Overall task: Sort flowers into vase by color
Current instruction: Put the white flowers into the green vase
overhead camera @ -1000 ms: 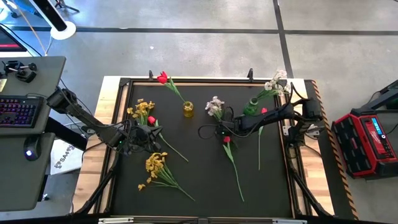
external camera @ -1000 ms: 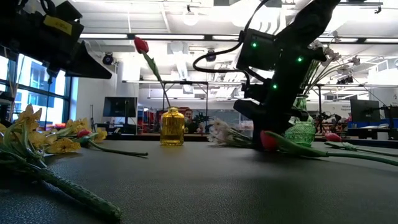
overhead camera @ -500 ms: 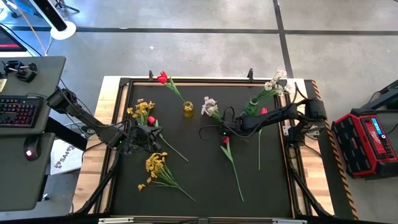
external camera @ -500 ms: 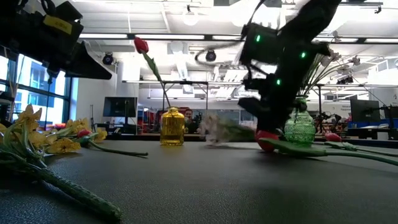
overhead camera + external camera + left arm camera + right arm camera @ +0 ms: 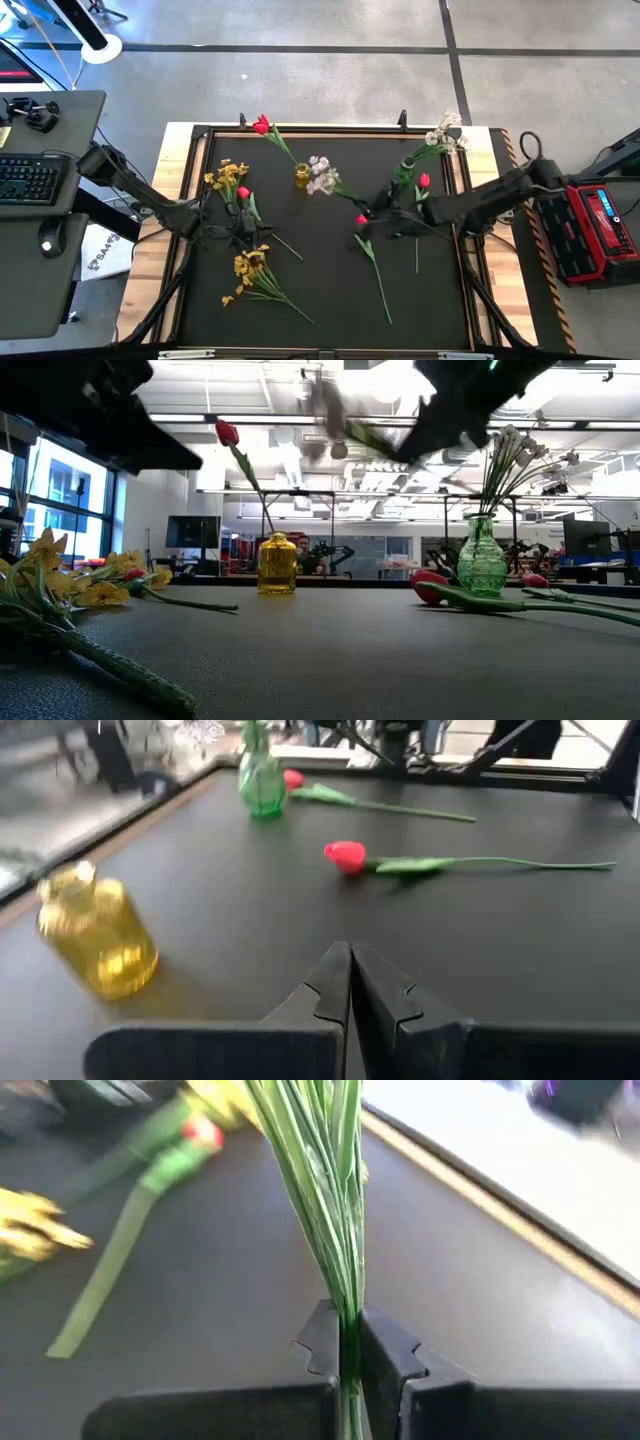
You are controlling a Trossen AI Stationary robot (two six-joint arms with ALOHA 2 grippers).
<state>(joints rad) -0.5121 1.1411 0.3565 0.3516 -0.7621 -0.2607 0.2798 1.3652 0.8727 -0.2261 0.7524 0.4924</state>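
Observation:
My right gripper (image 5: pixel 378 215) is shut on a white blossom spray (image 5: pixel 320 175), which shows blurred and high up in the low view (image 5: pixel 330 405). The yellow vase (image 5: pixel 302 176) holds a red tulip (image 5: pixel 262 125). The green vase (image 5: pixel 404 171) holds a white spray (image 5: pixel 444 134). Two red tulips (image 5: pixel 361 220) (image 5: pixel 424 180) lie on the mat right of centre. A third tulip (image 5: pixel 243 193) lies among two yellow sprays (image 5: pixel 228 175) (image 5: pixel 250 265) on the left. My left gripper (image 5: pixel 350 988) is shut and empty, hovering near them (image 5: pixel 240 228). My right gripper pinches the white spray's bundle of green stems (image 5: pixel 346 1308) between its two fingers, low on the stems. The stems run on forward past the fingertips toward the table's left. The spray is lifted clear of the mat, its blossoms (image 5: pixel 320 175) close by the yellow vase.
A raised wooden frame (image 5: pixel 190 180) borders the black mat (image 5: pixel 320 290). The near middle of the mat is bare. A desk with a keyboard (image 5: pixel 30 180) stands left of the table, and a red case (image 5: pixel 595 225) sits to its right.
My right gripper has risen from the mat with the white spray, drawing back a little toward the right edge. The spray, which lay on the mat, now hangs clear, and its blossoms have swung left toward the yellow vase. My left arm has shifted slightly.

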